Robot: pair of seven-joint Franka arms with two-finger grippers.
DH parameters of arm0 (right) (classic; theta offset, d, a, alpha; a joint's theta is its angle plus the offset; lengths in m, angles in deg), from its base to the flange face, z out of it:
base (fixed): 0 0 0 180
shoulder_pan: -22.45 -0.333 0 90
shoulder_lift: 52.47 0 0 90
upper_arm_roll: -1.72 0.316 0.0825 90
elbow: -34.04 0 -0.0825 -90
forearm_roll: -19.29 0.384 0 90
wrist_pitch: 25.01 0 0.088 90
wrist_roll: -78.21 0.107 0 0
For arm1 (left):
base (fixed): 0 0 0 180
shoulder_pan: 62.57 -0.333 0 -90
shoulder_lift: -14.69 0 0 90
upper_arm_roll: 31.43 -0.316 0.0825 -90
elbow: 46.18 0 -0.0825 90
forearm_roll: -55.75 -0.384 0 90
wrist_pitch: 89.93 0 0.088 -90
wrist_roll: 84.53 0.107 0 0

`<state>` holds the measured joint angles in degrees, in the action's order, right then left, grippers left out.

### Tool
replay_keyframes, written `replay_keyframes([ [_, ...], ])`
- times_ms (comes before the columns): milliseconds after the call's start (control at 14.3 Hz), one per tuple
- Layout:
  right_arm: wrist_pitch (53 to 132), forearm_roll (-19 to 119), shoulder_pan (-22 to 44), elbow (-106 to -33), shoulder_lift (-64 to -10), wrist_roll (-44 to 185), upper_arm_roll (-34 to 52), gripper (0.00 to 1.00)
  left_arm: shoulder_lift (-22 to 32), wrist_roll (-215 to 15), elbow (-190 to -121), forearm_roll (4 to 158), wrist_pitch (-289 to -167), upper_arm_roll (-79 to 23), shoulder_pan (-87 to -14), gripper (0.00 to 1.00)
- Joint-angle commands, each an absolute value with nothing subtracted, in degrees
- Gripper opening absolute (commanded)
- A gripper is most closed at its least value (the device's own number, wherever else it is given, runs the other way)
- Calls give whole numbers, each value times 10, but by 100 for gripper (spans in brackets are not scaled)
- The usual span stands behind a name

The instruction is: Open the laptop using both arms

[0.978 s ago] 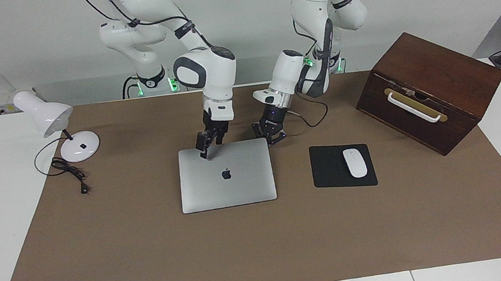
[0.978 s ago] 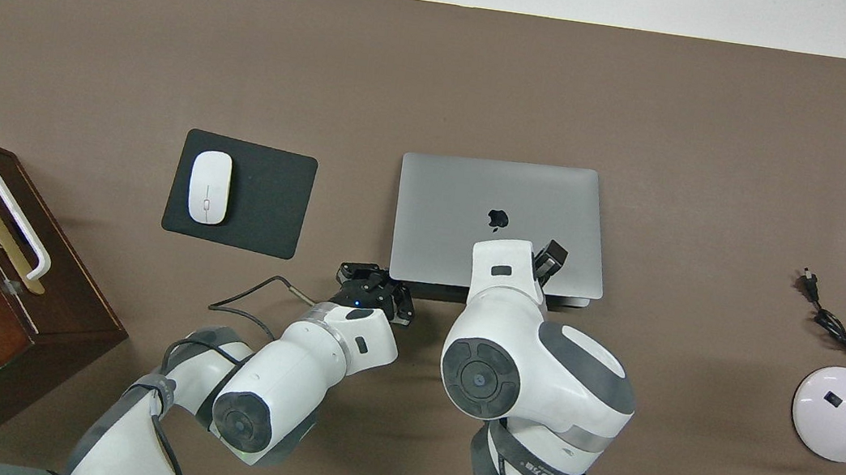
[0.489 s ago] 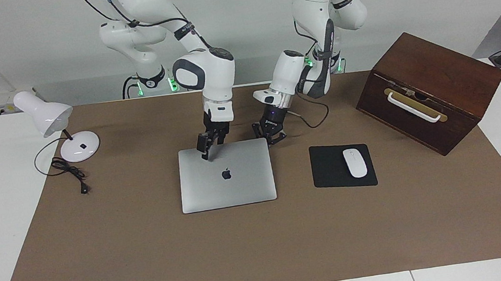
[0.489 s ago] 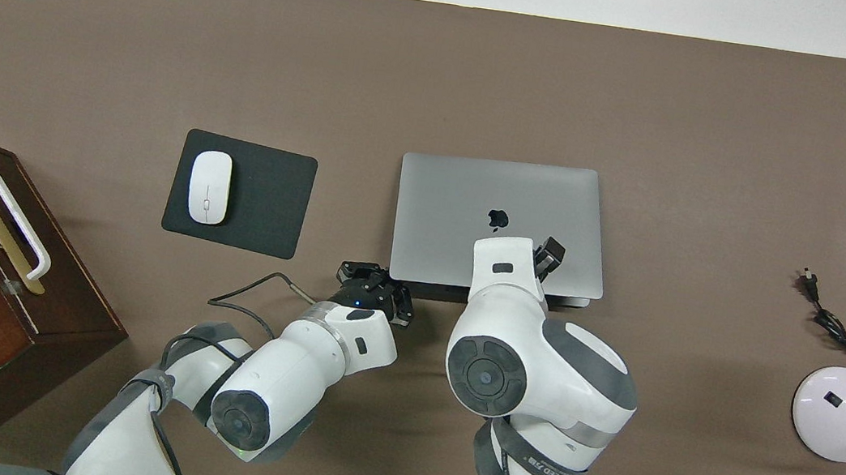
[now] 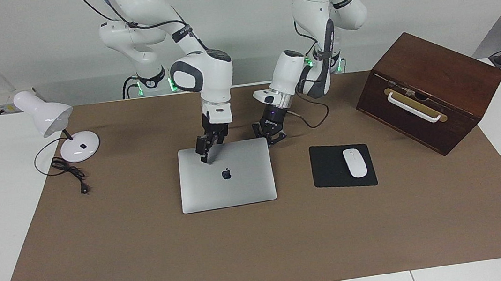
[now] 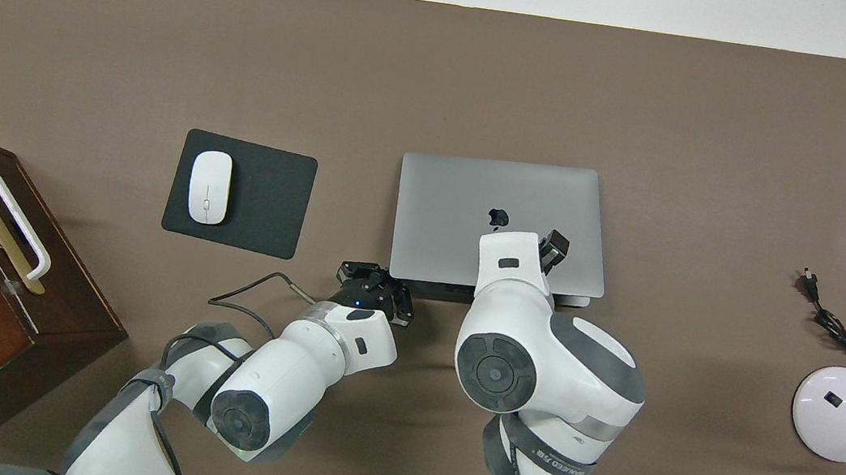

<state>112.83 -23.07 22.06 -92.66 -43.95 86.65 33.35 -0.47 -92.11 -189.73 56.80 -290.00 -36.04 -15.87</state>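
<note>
The silver-grey laptop (image 5: 236, 184) (image 6: 468, 203) lies on the brown mat, its lid raised a crack along the edge nearer to the robots. My right gripper (image 5: 205, 155) (image 6: 552, 250) reaches down onto that edge, toward the right arm's end, and is wide open astride the lid, with one finger (image 5: 202, 149) lying on top. The underside finger is hidden. My left gripper (image 5: 273, 139) (image 6: 383, 291) is shut and sits low at the laptop's corner nearer to the robots, toward the left arm's end, with its tips at the base.
A black mouse pad (image 5: 329, 169) with a white mouse (image 5: 355, 162) lies beside the laptop toward the left arm's end. A dark wooden box (image 5: 428, 87) with a white handle stands past it. A white desk lamp (image 5: 47, 117) and its cable (image 5: 68, 173) are at the right arm's end.
The right arm's wrist and elbow have shifted a little over the laptop, and its gripper has crept slightly onto the lid. The left gripper and the laptop have hardly moved.
</note>
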Motion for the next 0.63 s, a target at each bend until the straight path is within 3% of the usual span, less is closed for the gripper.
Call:
replay_keyframes([
  [0,1141,-260,235,-908,-422,881,336,100,-32,-923,-1884,546,-2907,-358,-170,0],
  [559,1127,-261,240,-862,-398,862,335,100,-32,-923,-1884,544,-2907,-358,-170,0],
])
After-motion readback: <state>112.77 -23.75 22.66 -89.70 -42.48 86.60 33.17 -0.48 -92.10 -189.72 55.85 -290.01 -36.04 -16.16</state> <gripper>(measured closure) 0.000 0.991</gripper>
